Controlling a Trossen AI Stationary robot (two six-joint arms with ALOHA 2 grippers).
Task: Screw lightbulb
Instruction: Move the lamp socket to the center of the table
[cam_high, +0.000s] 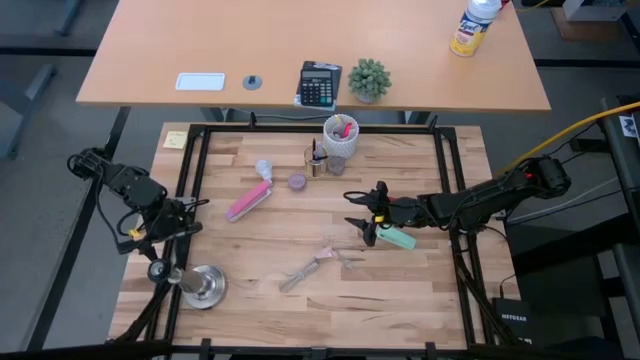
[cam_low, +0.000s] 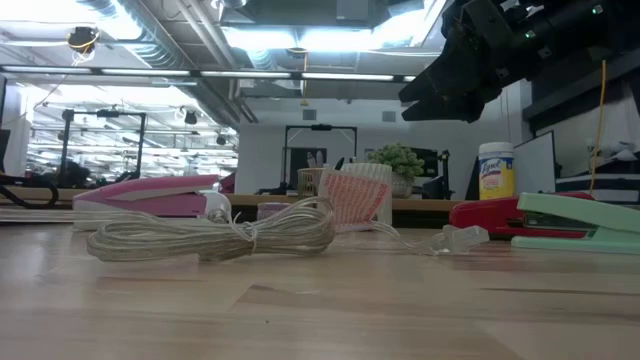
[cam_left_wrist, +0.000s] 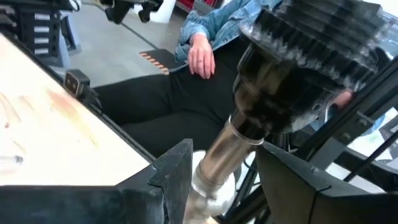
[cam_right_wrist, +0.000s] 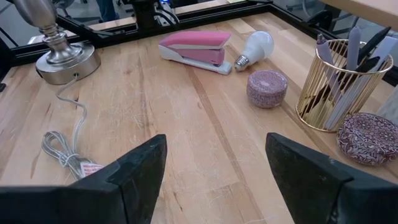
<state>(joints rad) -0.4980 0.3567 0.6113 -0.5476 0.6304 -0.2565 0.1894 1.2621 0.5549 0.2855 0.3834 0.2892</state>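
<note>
Left hand, high view: at the near left corner of the counter, part open around the neck of the socket stand. Socket top bare, nothing screwed in. Right hand: mid-counter, wide open, empty. Lightbulb: well apart from both hands, out ahead of the right hand, past the purple cap, just beside the far end of the pink stapler. Task judged barely begun: stand not yet gripped, bulb not yet picked up, carried or threaded.

Low view: right hand hanging clear above the counter, holding nothing. Coiled cord below and to one side of it. Bulb not clearly made out.

Left wrist view: left hand part open around the stand's shiny neck, dark ribbed socket above. Seated person beyond the counter edge, one hand resting on a lap.

Right wrist view: right hand spread open, bare wood between the jaws. Lightbulb ahead, lying on its side, long axis flat along the counter. Round globe end away from the right hand, silvery screw base back toward it and toward the pink stapler, almost touching. Purple cap nearer the hand. Stand far off to the side, upright on its base.
</note>
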